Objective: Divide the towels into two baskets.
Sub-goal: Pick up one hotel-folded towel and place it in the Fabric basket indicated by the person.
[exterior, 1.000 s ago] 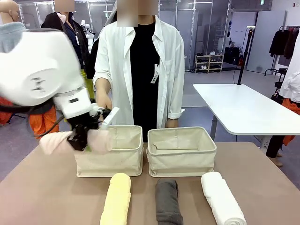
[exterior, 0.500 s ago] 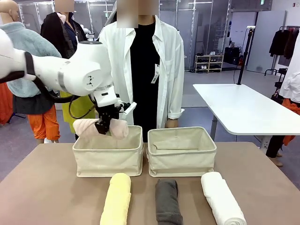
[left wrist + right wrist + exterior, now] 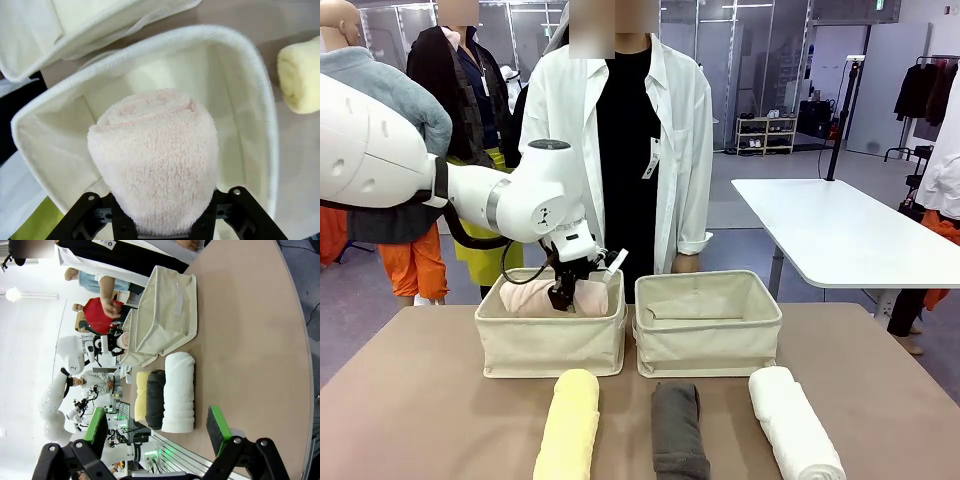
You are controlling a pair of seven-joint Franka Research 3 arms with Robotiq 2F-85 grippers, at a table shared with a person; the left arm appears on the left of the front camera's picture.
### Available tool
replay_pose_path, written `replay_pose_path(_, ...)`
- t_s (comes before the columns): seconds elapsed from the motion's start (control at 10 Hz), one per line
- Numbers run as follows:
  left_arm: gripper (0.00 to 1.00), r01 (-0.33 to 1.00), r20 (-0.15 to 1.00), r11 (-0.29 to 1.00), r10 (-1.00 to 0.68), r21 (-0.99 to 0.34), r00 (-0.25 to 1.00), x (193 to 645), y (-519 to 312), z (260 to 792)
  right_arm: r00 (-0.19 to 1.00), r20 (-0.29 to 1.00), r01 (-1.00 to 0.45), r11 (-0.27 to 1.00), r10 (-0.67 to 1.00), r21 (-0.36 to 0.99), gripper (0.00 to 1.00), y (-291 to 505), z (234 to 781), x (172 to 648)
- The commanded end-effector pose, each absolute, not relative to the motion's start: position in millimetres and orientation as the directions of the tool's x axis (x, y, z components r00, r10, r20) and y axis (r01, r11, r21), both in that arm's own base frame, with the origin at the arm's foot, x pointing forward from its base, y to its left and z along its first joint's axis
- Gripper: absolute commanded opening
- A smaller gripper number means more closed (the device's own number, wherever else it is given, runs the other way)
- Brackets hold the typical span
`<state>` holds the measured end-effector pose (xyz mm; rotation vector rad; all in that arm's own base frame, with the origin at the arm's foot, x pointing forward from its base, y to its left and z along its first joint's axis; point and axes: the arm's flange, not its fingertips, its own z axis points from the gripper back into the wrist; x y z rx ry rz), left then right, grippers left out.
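Item: pink towel (image 3: 533, 297), a soft rolled terry cylinder, clasped at mid-length by the left pincer (image 3: 563, 298), whose black fingers (image 3: 125, 227) press in on either side of the roll. Location: inside the left basket (image 3: 552, 345), upper side standing above the rim; contact with the basket floor cannot be told. Left wrist view: roll (image 3: 155, 160) seen end-on, with open room between it and the basket walls (image 3: 260, 100) on all sides. Right basket (image 3: 708, 340): beige canvas, just beside the left one with a narrow gap between. Near row, left to right: yellow towel (image 3: 567, 425), dark grey towel (image 3: 678, 428), white towel (image 3: 794, 425), each apart from its neighbour, the white one angled; near ends meet the picture's bottom edge. Surface (image 3: 420, 400): brown, bare room left of the left basket and right of the right basket. Right pincer (image 3: 157, 424): released, green pads (image 3: 217, 422) spread wide, nothing between them. Writing: a small tag (image 3: 651, 157) on the shirt of the person (image 3: 625, 150) at the far edge, print too small to read.
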<state>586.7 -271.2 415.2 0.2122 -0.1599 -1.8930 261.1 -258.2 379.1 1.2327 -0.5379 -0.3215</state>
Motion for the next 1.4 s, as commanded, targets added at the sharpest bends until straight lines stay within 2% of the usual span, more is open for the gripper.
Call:
replay_pose_path(0.0,0.38,0.923,-0.095,-0.297,-0.955,0.243,-0.282,596,-271,416,0.831,0.221,-0.062,0.309,-0.511,0.949,1.0,-258,381,259)
replay_pose_path(0.1,0.67,0.927,-0.106,-0.283,-0.959,0.247,-0.264,600,-269,415,0.831,0.221,-0.062,0.309,-0.511,0.949,1.0,-258,381,259)
replay_pose_path(0.2,0.79,0.932,-0.094,-0.265,-0.964,0.248,-0.249,603,-267,414,0.831,0.221,-0.062,0.309,-0.511,0.949,1.0,-258,381,259)
replay_pose_path(0.3,1.0,0.932,-0.09,-0.261,-0.965,0.252,-0.246,604,-266,415,0.831,0.221,-0.062,0.309,-0.511,0.949,1.0,-258,381,259)
replay_pose_path(0.5,1.0,0.931,-0.092,-0.262,-0.965,0.256,-0.246,602,-266,416,0.831,0.221,-0.062,0.309,-0.511,0.949,1.0,-258,381,259)
replay_pose_path(0.6,0.96,0.93,-0.095,-0.26,-0.965,0.259,-0.243,598,-266,416,0.831,0.221,-0.062,0.309,-0.511,0.949,1.0,-258,381,259)
replay_pose_path(0.7,1.0,0.935,-0.102,-0.239,-0.97,0.26,-0.22,591,-262,416,0.831,0.221,-0.062,0.309,-0.511,0.949,1.0,-258,381,259)
replay_pose_path(0.9,1.0,0.963,-0.025,-0.115,-0.993,0.243,-0.112,553,-239,417,0.831,0.221,-0.062,0.309,-0.511,0.949,1.0,-258,381,259)
replay_pose_path(1.0,1.0,0.94,-0.078,-0.242,-0.97,0.239,-0.23,597,-265,417,0.831,0.221,-0.062,0.309,-0.511,0.949,1.0,-258,381,259)
replay_pose_path(1.3,1.0,0.94,-0.078,-0.242,-0.97,0.239,-0.23,597,-265,417,0.831,0.221,-0.062,0.309,-0.511,0.949,1.0,-258,381,259)
